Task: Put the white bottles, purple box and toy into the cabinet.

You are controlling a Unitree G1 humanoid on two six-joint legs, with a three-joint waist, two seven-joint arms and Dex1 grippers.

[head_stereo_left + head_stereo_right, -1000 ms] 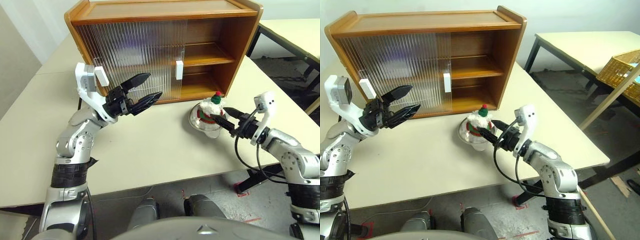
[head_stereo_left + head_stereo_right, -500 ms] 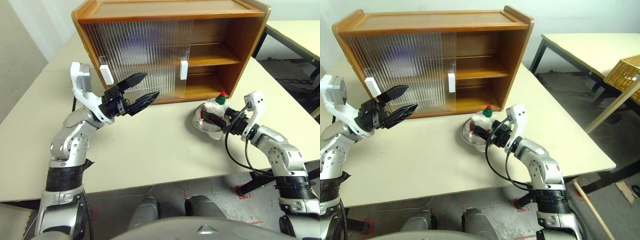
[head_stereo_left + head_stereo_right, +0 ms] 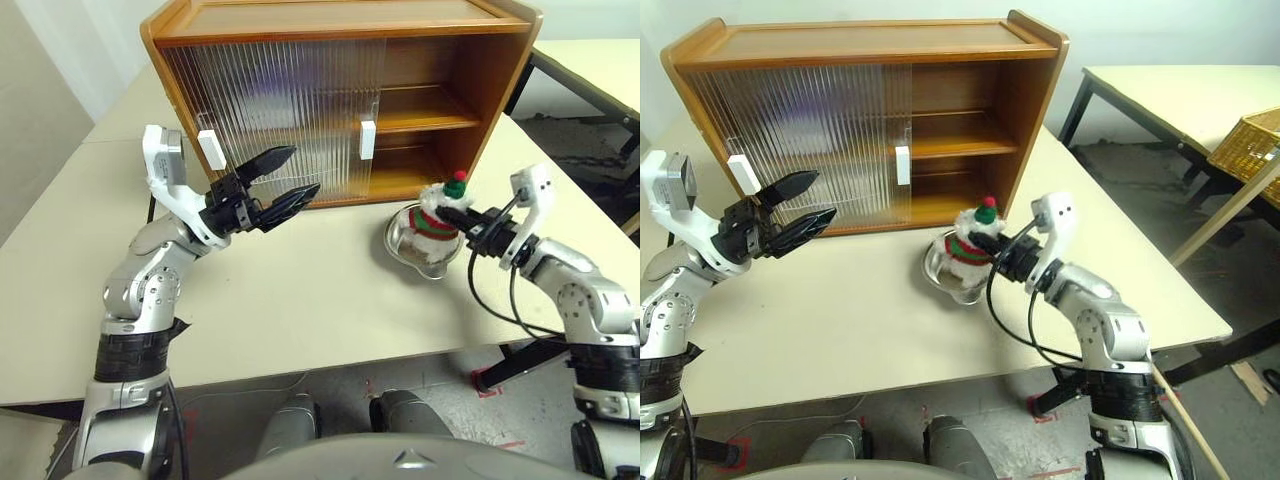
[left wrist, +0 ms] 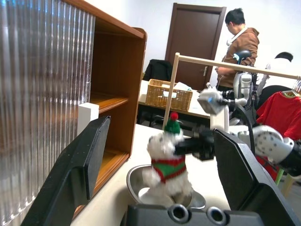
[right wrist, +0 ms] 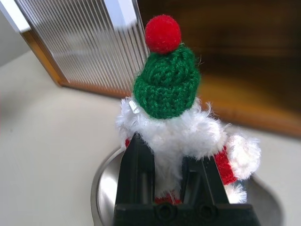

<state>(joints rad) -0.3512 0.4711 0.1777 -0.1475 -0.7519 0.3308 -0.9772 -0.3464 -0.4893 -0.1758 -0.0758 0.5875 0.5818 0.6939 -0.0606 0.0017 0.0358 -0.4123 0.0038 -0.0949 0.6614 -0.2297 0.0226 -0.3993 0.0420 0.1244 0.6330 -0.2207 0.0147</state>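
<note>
Where the beige table (image 3: pixel 300 300) ends, probably a wicker basket (image 3: pixel 1248 145).

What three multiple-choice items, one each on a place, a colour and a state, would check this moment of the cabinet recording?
1. Where is the toy?
A. On the cabinet's upper shelf
B. Over the steel bowl, in front of the cabinet
C. On the floor

2. What colour is the toy's cap under its red pompom?
A. Green
B. Blue
C. Yellow

3. How does the left end effector stand?
A. Shut on the toy
B. Shut on a door handle
C. Open, holding nothing

Answers:
1 B: the left eye view shows the toy above the bowl on the table, outside the cabinet.
2 A: the right wrist view shows a green knitted cap.
3 C: its black fingers are spread apart in the air, while the right end effector pinches the toy.
</note>
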